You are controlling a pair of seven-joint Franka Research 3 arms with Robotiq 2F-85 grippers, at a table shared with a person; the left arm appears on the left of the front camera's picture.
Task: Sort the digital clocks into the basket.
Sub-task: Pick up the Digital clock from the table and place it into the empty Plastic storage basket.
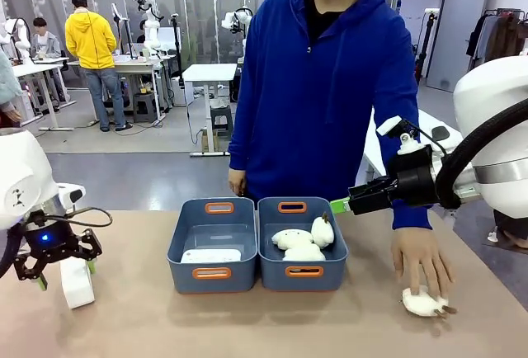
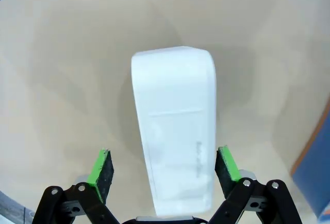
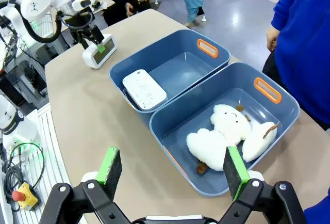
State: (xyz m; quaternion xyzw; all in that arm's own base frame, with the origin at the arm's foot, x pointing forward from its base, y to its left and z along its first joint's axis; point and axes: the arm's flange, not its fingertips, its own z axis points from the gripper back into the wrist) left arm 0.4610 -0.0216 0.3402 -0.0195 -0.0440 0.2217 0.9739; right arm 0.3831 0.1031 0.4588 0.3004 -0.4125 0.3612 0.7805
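Note:
One white digital clock (image 1: 77,282) stands on the table at the near left. My left gripper (image 1: 64,274) is open and straddles it. In the left wrist view the clock (image 2: 175,131) sits between the green pads (image 2: 101,170), not squeezed. The right wrist view shows its grey-green screen (image 3: 105,47) under the left gripper (image 3: 90,30). A second clock (image 1: 210,255) lies flat in the left blue basket (image 1: 186,238); from the right wrist it shows face down (image 3: 144,88) in that basket (image 3: 180,69). My right gripper (image 1: 340,206) hangs open high up by the right basket's right side, holding nothing (image 3: 172,167).
The right blue basket (image 1: 338,247) touches the left one and holds three white plush toys (image 3: 227,131). The person stands at the far side, one hand (image 1: 421,263) resting on another plush (image 1: 422,302) at the table's near right. The tabletop (image 1: 132,317) in front of the baskets is bare.

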